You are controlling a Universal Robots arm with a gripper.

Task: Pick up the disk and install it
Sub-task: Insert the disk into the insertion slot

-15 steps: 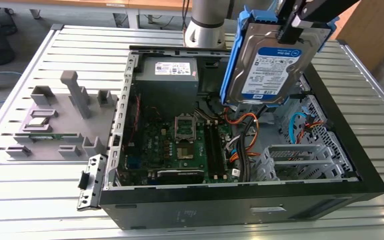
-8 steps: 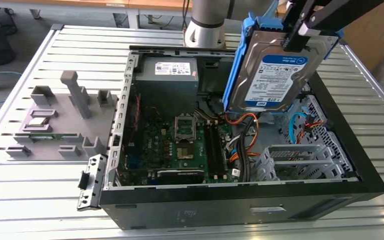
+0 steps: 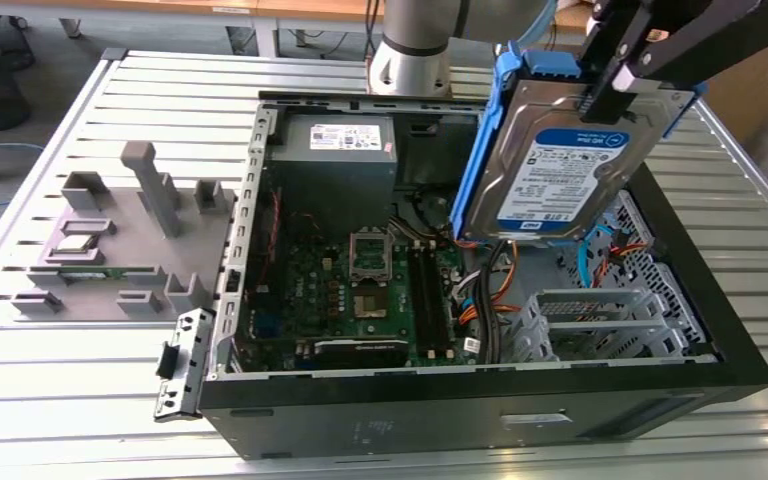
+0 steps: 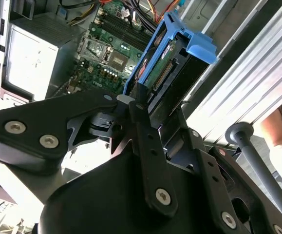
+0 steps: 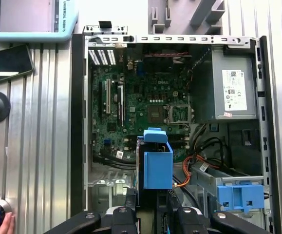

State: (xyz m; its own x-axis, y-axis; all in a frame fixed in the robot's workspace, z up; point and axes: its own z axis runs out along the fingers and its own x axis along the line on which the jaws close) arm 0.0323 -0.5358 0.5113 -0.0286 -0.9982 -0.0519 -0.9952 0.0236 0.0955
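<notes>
Exterior view: disk (image 3: 558, 165) in blue side rails, pinched at its upper end between the jaws and hanging below them. Long axis near upright, slightly tilted, label facing outward. Suspended above the open computer case (image 3: 491, 405), lower end over the cables beside the motherboard (image 3: 357, 270). Metal drive cage (image 3: 598, 320) lower, toward the exterior view's right. First wrist view: blue bracket (image 5: 240, 195) without a drive inside the case. Case on slatted bench (image 3: 64, 400).
</notes>
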